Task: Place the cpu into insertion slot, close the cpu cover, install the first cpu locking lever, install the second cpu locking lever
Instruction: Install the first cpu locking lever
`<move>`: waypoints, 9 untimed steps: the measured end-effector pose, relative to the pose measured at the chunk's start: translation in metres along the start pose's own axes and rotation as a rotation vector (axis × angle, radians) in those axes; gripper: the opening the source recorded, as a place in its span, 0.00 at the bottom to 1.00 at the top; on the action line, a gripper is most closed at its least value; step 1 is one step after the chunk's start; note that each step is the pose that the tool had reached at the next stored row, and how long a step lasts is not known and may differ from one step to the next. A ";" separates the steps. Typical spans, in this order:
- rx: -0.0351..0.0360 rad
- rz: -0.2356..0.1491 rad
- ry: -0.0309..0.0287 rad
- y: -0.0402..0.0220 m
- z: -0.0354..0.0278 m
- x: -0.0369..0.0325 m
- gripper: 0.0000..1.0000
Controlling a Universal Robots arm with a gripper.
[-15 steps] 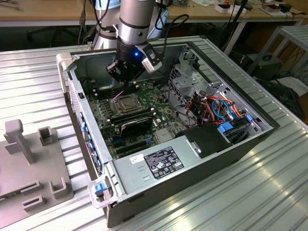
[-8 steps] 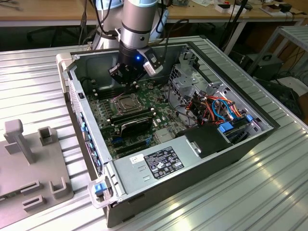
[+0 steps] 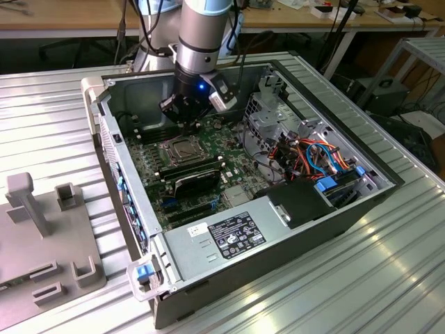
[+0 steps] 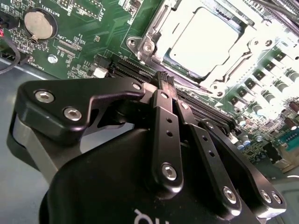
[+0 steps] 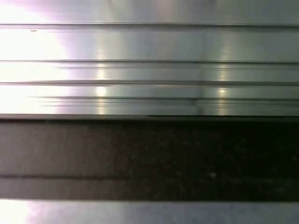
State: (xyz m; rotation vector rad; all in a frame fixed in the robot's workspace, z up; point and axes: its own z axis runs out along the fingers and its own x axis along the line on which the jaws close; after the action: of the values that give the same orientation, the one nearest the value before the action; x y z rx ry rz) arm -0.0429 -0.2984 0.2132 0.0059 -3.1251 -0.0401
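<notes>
The cpu (image 4: 204, 41) lies in the insertion slot (image 3: 182, 149) on the green board, its pale metal top showing through the window of the cpu cover (image 4: 227, 78). The silver cover lies flat around the chip. My gripper (image 4: 164, 79) hangs just above the board beside the socket, over the long black slots. Its two black fingers (image 4: 164, 122) meet at the tips with nothing between them. In the exterior view the gripper (image 3: 182, 120) sits just beyond the socket inside the open computer case. I cannot tell how the locking levers stand.
A coin battery (image 4: 39, 24) sits on the board. A black card (image 3: 198, 182), a power supply (image 3: 233, 235) and coloured cables (image 3: 320, 156) crowd the case toward the exterior view's right. A grey fixture (image 3: 49, 236) stands outside the case on ribbed metal (image 5: 149, 70).
</notes>
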 end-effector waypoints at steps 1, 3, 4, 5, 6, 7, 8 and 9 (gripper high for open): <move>-0.0016 0.000 -0.0001 0.0001 0.0006 -0.0001 0.11; -0.0045 0.000 0.0000 0.0002 0.0021 -0.0003 0.11; -0.0055 0.000 -0.0001 0.0002 0.0032 -0.0006 0.11; -0.0057 0.000 0.0000 0.0001 0.0040 -0.0009 0.11; -0.0057 0.000 -0.0001 0.0001 0.0046 -0.0010 0.11; -0.0057 0.000 -0.0001 0.0001 0.0050 -0.0011 0.11; -0.0056 0.000 -0.0001 0.0001 0.0053 -0.0011 0.11; -0.0056 0.000 -0.0001 0.0001 0.0057 -0.0011 0.11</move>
State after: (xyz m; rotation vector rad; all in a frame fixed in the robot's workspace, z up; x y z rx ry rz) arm -0.0418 -0.2981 0.2076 0.0061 -3.1251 -0.0489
